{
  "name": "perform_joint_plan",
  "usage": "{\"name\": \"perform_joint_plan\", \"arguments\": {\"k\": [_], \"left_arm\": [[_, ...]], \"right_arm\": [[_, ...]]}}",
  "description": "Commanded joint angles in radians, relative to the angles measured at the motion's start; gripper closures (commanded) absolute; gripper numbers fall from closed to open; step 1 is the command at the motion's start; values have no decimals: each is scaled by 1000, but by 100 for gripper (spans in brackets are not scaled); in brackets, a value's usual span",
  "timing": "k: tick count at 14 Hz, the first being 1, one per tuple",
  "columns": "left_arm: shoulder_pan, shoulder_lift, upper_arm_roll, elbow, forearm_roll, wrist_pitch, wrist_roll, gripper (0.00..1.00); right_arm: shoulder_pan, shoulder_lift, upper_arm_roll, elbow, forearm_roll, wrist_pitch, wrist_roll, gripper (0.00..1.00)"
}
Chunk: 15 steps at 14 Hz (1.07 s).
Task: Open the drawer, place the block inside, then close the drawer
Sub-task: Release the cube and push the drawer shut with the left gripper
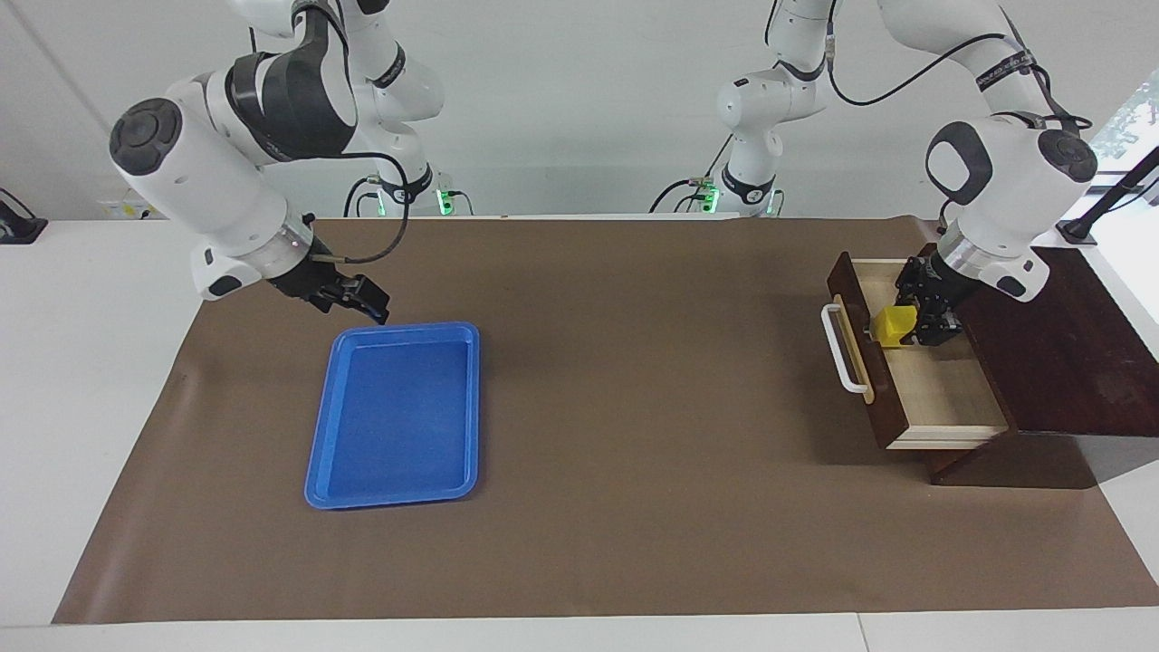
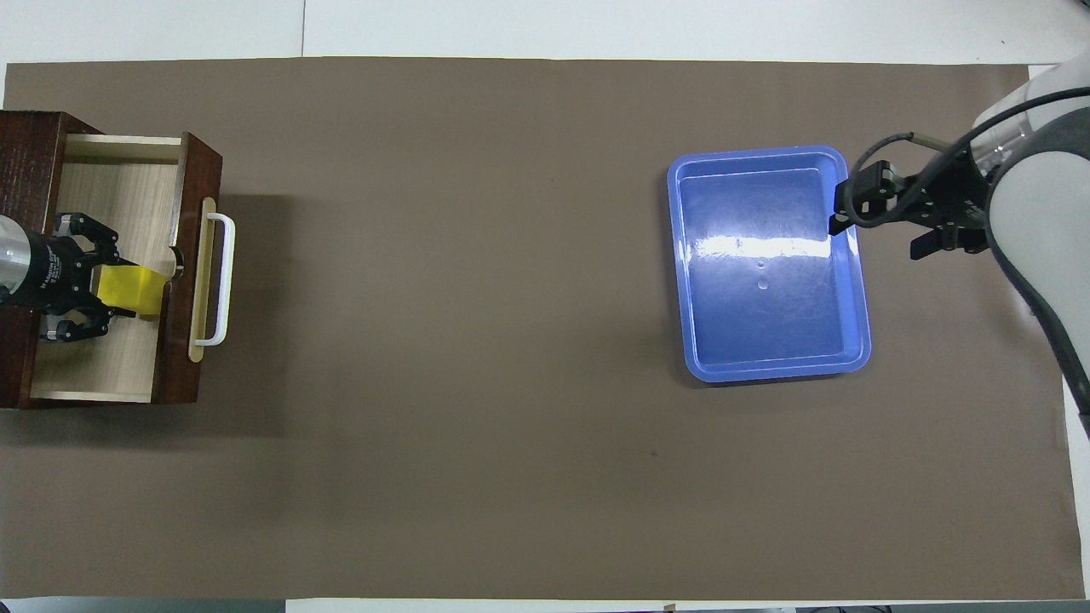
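Desk carries the dark box with the drawer pulled open at my left arm's end, and a blue tray toward my right arm's end. My left hand is over the open drawer, grasping the block. My right hand moves over the tray's rim; it is open.

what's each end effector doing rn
Left end effector: shut on the block, over the open drawer.
Right end effector: open, by the blue tray.
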<state>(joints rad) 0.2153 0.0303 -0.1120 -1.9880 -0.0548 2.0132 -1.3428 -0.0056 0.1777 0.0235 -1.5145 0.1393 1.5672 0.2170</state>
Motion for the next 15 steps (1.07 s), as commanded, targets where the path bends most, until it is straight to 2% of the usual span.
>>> {"name": "perform_joint_plan", "arguments": {"k": [1, 2, 3, 4, 5, 7, 9, 10, 12, 15], "left_arm": [[-11, -53, 5, -90, -17, 77, -12, 100], [-11, -59, 5, -106, -16, 91, -12, 100], [-11, -59, 6, -101, -16, 82, -6, 41], [-13, -56, 6, -91, -16, 81, -6, 0], [-13, -52, 6, -50, -14, 73, -10, 0], [-42, -17, -3, 96, -13, -57, -24, 0], [-158, 14, -3, 153, 31, -70, -138, 0], [-190, 19, -5, 149, 79, -50, -198, 0], [-249, 17, -5, 103, 101, -41, -226, 0], [-234, 4, -3, 40, 102, -7, -213, 0]], "right_arm": [[-54, -139, 12, -113, -49, 8, -204, 0], [-63, -174, 10, -134, -58, 7, -240, 0], [-65, -226, 10, -156, -84, 5, -263, 0], [-60, -248, 9, -156, -114, -8, -272, 0], [-51, -248, 3, -142, -145, -31, -290, 0], [-60, -238, -2, -119, -162, -52, -343, 0], [-62, -238, -4, -128, -159, -62, -343, 0], [-62, -228, -4, -130, -159, -62, -341, 0], [-62, -213, -4, -130, -159, -55, -338, 0], [-60, -202, -4, -130, -159, -49, -335, 0]]}}
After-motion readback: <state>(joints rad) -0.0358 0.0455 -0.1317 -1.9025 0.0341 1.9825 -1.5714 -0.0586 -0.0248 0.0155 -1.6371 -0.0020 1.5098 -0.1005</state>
